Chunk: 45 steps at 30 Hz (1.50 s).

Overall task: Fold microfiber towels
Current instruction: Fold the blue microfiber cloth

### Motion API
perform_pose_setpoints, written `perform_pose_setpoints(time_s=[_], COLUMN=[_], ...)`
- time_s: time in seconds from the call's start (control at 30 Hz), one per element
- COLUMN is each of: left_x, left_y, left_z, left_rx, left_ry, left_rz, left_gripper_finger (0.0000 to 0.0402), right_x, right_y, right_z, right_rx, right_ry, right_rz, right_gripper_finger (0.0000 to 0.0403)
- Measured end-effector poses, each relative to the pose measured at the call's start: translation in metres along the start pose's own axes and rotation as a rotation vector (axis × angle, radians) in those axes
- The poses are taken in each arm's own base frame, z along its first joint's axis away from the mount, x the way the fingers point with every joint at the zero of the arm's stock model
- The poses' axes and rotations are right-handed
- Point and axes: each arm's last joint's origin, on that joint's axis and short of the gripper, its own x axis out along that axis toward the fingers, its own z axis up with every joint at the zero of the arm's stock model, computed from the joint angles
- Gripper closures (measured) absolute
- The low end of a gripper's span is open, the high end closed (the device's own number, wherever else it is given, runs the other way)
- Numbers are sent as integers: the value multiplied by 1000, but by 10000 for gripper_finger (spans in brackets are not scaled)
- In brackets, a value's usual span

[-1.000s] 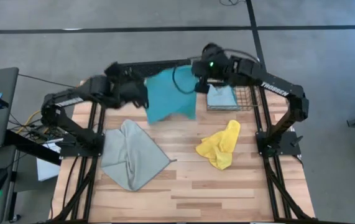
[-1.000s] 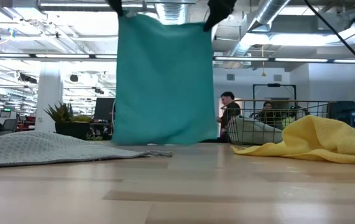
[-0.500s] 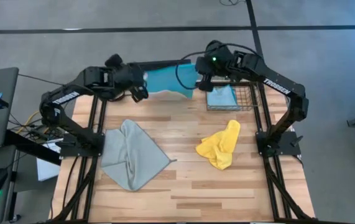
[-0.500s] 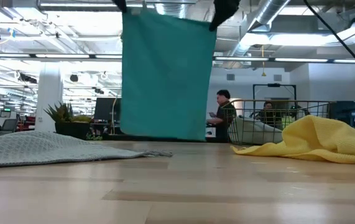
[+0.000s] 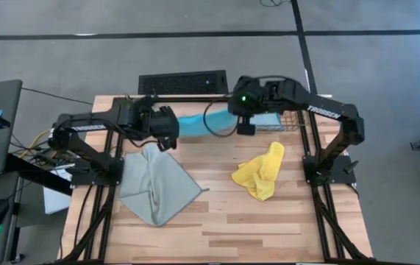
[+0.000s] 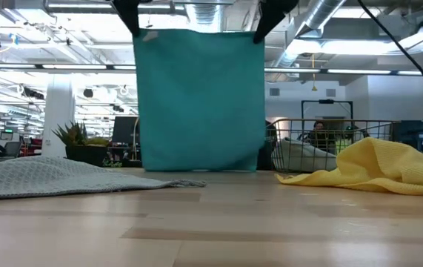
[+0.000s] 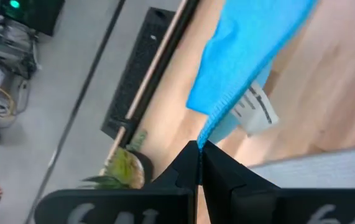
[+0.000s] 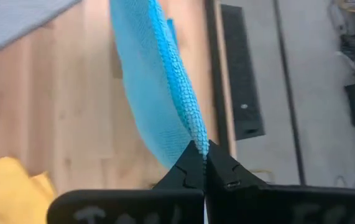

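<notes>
A cyan-blue towel (image 6: 200,100) hangs flat between my two grippers over the far middle of the table; from above it shows as a narrow strip (image 5: 195,124). My left gripper (image 5: 167,131) and my right gripper (image 5: 243,124) are each shut on one of its top corners. Whether its lower edge (image 6: 200,169) touches the table, I cannot tell. A grey-green towel (image 5: 154,184) lies crumpled at the left. A yellow towel (image 5: 261,171) lies bunched at the right. A pale blue towel (image 6: 300,157) lies in the wire basket (image 6: 330,133). My left gripper pinches the cyan towel's top left corner (image 7: 203,135) between its two shut fingers, at the hemmed edge. The towel hangs below it, with a white label (image 7: 255,109) showing. My right gripper pinches the towel's top right corner (image 8: 197,134) between its two shut fingers. The top edge (image 6: 200,31) runs level and straight between the two holds.
The wire basket (image 5: 287,121) stands at the far right, just behind my right arm. The near edge of the wooden table (image 5: 224,228) lies bare. A black grate (image 5: 182,82) lies on the floor beyond the far edge. People show in the room behind.
Both grippers have come toward the table's near edge and a little down, carrying the cyan towel by its top corners. The towel, which had swung out toward the near side, now hangs straight down and flat, its top edge level.
</notes>
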Motion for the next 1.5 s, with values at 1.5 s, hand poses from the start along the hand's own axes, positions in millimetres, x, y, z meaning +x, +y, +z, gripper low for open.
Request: perform_pose_setpoints(time_s=[1.5], left_x=[19], left_y=[-180], left_z=[-70], left_rx=[119], left_ry=[348], left_rz=[-385], left_gripper_finger=[401], right_x=[75], right_y=[194], right_z=[-50], right_rx=[21], right_ry=[185], right_rz=[382], right_gripper_finger=[396])
